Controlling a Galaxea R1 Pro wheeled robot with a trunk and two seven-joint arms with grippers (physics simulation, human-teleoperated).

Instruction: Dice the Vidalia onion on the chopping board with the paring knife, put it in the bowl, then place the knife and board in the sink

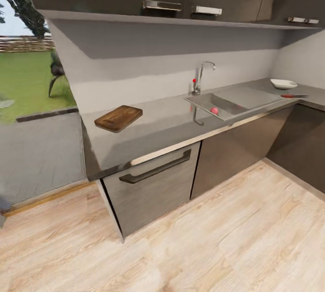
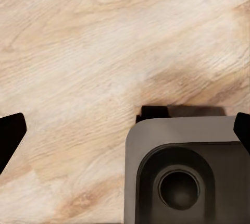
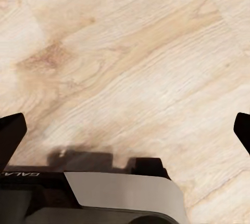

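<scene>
Standing off from the countertop, the robot has both arms hanging low, presumably stowed for driving: the left gripper and right gripper each point down at the wood floor with fingertips spread wide and nothing between them. Every task item lies well beyond either claw: the onion in the sink, the chopping board off to one side, and the bowl with the paring knife just beside it.
</scene>
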